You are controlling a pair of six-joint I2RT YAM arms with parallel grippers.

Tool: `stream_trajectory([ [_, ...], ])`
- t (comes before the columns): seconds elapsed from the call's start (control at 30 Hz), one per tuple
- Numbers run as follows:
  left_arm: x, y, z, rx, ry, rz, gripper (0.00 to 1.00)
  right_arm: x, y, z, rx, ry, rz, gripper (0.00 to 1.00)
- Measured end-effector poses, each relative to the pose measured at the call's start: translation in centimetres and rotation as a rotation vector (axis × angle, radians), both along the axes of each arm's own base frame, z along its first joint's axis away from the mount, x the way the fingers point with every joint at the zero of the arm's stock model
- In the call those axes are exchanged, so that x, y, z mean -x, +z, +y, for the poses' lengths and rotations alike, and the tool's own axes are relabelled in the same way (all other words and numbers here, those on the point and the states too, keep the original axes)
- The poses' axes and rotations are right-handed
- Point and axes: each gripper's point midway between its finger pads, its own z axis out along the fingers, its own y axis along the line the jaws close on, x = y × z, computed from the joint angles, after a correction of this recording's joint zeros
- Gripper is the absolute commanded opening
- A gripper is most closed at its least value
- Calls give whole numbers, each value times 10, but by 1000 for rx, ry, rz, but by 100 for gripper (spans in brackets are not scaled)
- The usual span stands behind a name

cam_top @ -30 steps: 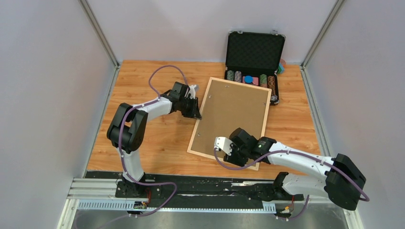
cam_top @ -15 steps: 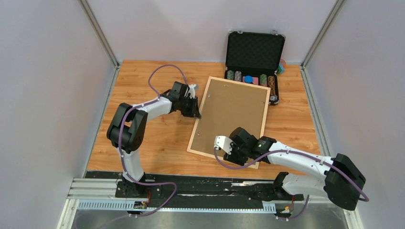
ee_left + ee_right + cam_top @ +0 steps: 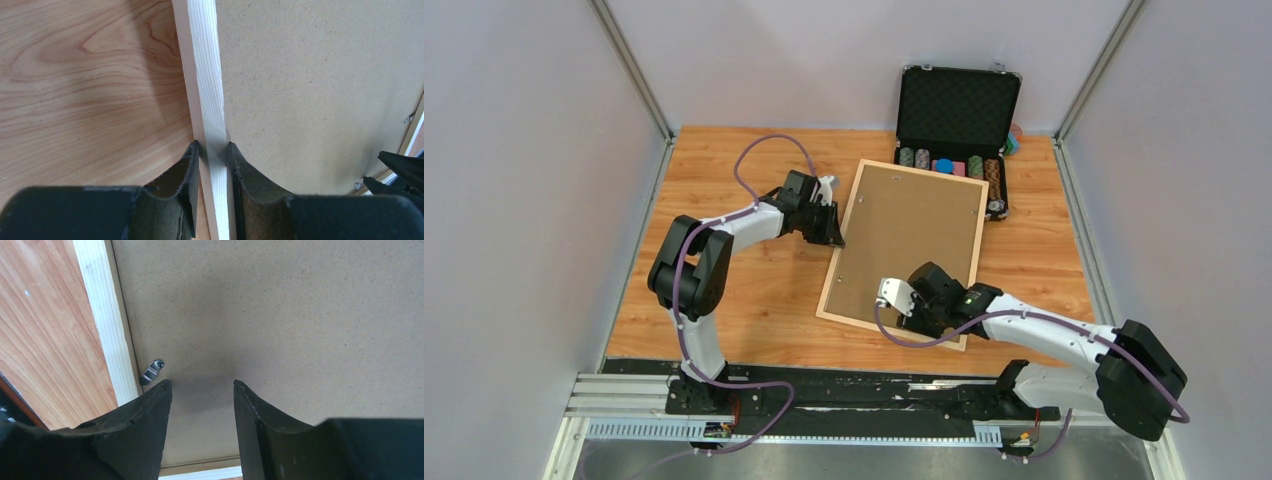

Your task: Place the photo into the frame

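Top external view: light-wood rectangular picture frame [image 3: 830,285] lies face down on the wooden tabletop [image 3: 744,300].
Left end effector [image 3: 212,147] pinches the frame's left rail, probably to steady it; right end effector [image 3: 202,385] hangs half-spread and empty over the brown backing board [image 3: 909,235] inside the frame. Both wrist views show a small metal clip [image 3: 151,371] beside a rail. The photo shows in no view.
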Motion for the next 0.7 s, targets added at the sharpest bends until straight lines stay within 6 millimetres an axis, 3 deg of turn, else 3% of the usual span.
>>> stream_trajectory([
  [0.43, 0, 0, 0, 1, -1, 1, 0, -14, 10, -13, -15, -72, -27, 51],
  [0.53, 0, 0, 0, 1, -2, 0, 0, -30, 25, -16, -65, -145, -42, 53],
  [0.7, 0, 0, 0, 3, -5, 1, 0, -77, 66, -30, -204, -360, -101, 56],
])
